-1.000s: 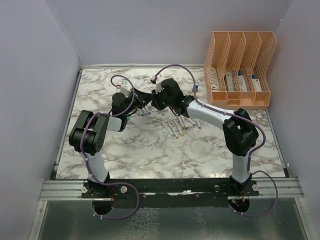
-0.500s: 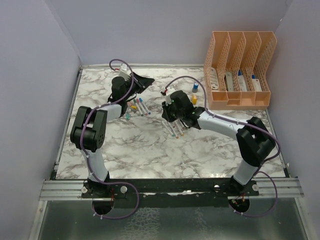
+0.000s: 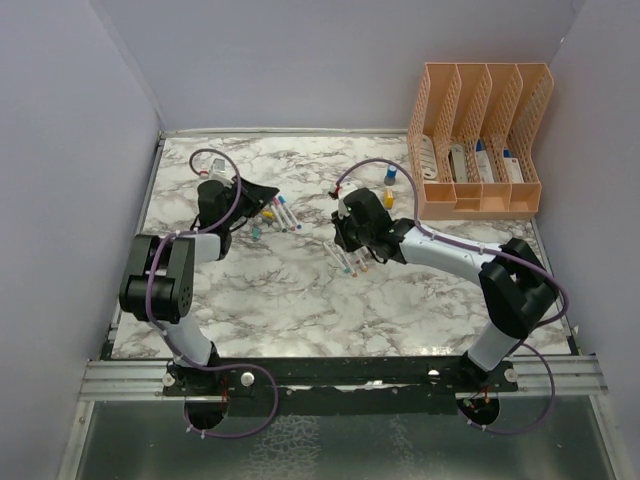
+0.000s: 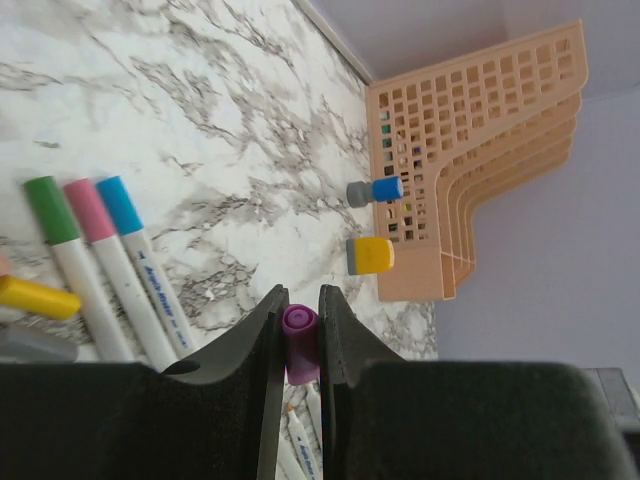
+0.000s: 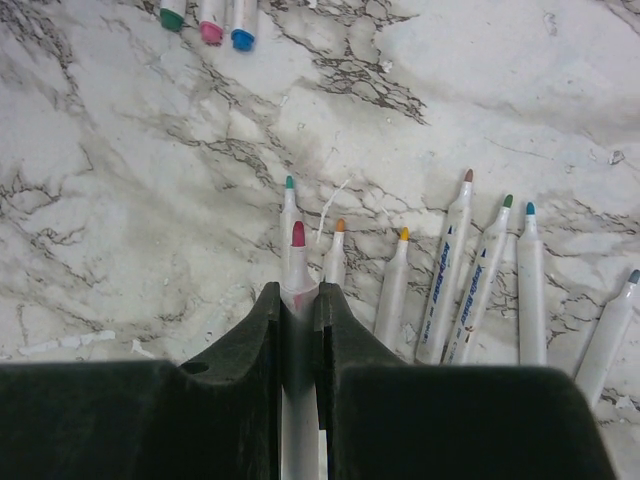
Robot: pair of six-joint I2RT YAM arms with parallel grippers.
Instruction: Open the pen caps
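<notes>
Pinches small purple cylindrical plastic cap (image 4: 298, 345) in left gripper (image 4: 301, 305), jaws narrow, cap apart from any pen: judged as freshly pulled off. Clamps thin white plastic marker pen (image 5: 297, 275), red tip bare, in right gripper (image 5: 298, 292), jaws narrow, above row of uncapped white pens (image 5: 455, 270) on marble table (image 5: 500, 80); probably the set-down zone. Shows green-, pink- and blue-capped pens (image 4: 100, 260) beside left gripper, not yet opened.
</notes>
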